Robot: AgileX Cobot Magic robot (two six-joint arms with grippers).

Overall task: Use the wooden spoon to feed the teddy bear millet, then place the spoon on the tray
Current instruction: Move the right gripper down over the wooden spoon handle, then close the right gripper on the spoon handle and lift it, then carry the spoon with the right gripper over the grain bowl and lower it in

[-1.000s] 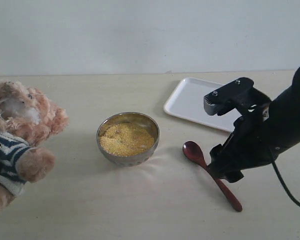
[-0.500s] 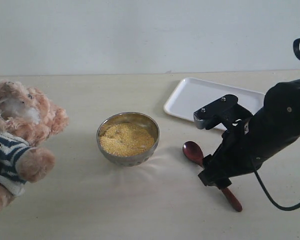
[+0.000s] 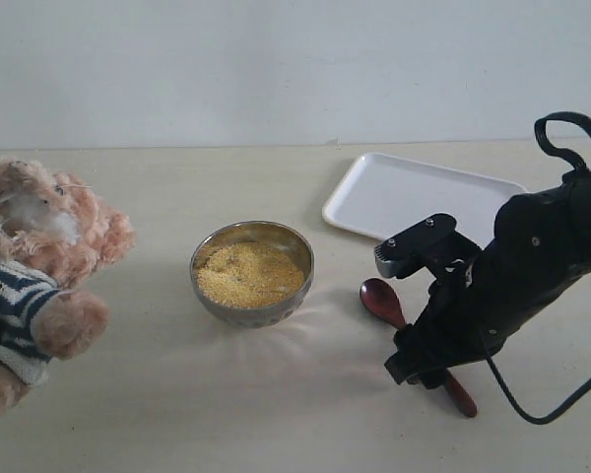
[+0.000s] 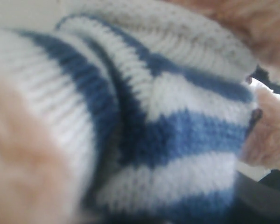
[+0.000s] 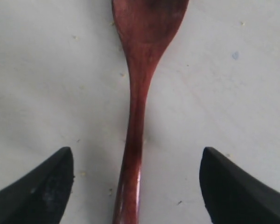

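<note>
The slim reddish-brown wooden spoon (image 3: 379, 299) is lying diagonally near the bench's right edge — bowl pointing far-left, handle toward the near-right corner. The black right gripper (image 5: 136, 186), jaws spread wide and holding nothing, is straddling the handle, lower than before.

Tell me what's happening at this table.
The right gripper hangs over the wooden spoon, jaws wide open on either side of its handle, not gripping it. The spoon lies flat on the table to the right of the metal bowl of millet, in front of the white tray. The teddy bear sits at the left. The left wrist camera sees only its striped shirt close up, so whether that arm holds it cannot be told.
</note>
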